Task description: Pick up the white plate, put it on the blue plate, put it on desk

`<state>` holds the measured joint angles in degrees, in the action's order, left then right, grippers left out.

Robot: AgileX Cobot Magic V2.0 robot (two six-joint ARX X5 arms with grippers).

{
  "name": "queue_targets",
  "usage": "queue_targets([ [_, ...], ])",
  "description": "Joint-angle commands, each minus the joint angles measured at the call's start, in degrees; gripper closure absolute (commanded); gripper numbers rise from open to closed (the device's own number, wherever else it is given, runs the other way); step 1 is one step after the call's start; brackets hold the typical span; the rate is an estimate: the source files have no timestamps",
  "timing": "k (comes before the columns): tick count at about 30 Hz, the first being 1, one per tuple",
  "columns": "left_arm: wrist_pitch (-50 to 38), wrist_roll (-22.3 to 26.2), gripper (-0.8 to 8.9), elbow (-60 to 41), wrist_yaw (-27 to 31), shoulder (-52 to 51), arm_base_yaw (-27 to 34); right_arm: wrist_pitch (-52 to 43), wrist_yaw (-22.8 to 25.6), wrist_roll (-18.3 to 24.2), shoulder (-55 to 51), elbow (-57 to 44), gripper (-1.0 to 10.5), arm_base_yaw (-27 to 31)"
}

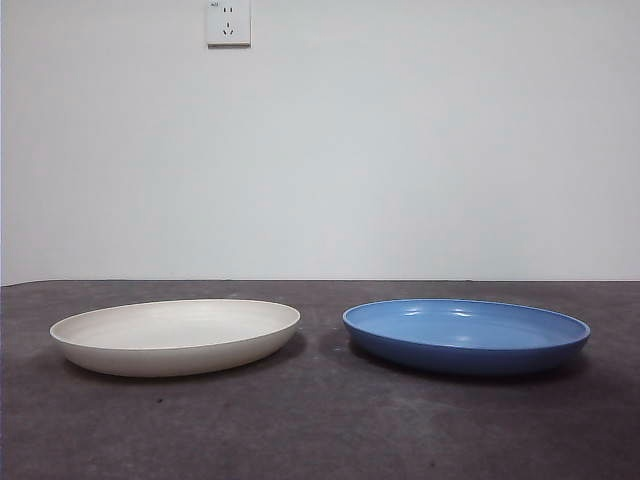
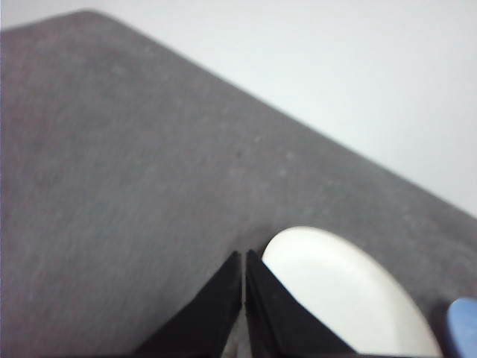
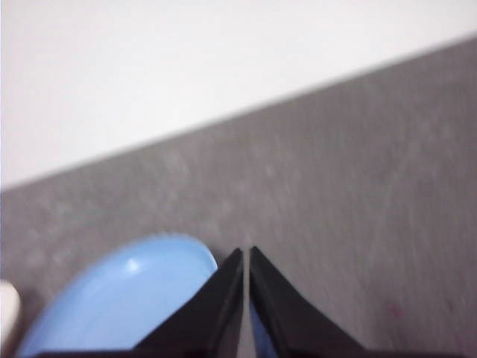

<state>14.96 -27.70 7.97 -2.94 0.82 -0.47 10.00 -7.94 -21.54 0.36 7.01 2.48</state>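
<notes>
The white plate [image 1: 175, 335] lies flat on the desk [image 1: 320, 430] at the left. The blue plate [image 1: 466, 334] lies flat on the desk at the right, a small gap between them. Neither arm shows in the front view. My left gripper [image 2: 245, 257] is shut and empty, high above the desk, with the white plate [image 2: 343, 298] below and beside its jaws. My right gripper [image 3: 246, 253] is shut and empty, high above the desk, with the blue plate [image 3: 127, 298] below and beside its jaws.
A plain white wall stands behind the desk's far edge, with a wall socket [image 1: 228, 22] high up. A sliver of the blue plate [image 2: 463, 328] shows in the left wrist view, and one of the white plate [image 3: 7, 309] in the right wrist view.
</notes>
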Motion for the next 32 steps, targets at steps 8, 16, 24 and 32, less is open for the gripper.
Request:
queue_targets([
  [8, 6.7, 5.1, 8.04, 13.9, -3.0, 8.5, 0.1, 4.0, -3.1, 0.2, 6.3, 13.4, 9.4, 0.0],
  [16, 15.9, 14.3, 8.04, 27.1, -12.7, 22.4, 0.1, 16.3, -11.8, 8.6, 19.2, 28.9, 9.4, 0.0],
  [24, 26.7, 22.5, 8.04, 38.2, -22.7, 34.7, 0.0, 33.8, -19.5, 18.8, 32.9, 42.9, 9.4, -0.2],
  [32, 38.0, 27.6, 8.04, 45.9, -25.2, 41.4, -2.4, 49.3, -19.6, 25.5, 41.9, 51.0, 9.4, -3.2],
])
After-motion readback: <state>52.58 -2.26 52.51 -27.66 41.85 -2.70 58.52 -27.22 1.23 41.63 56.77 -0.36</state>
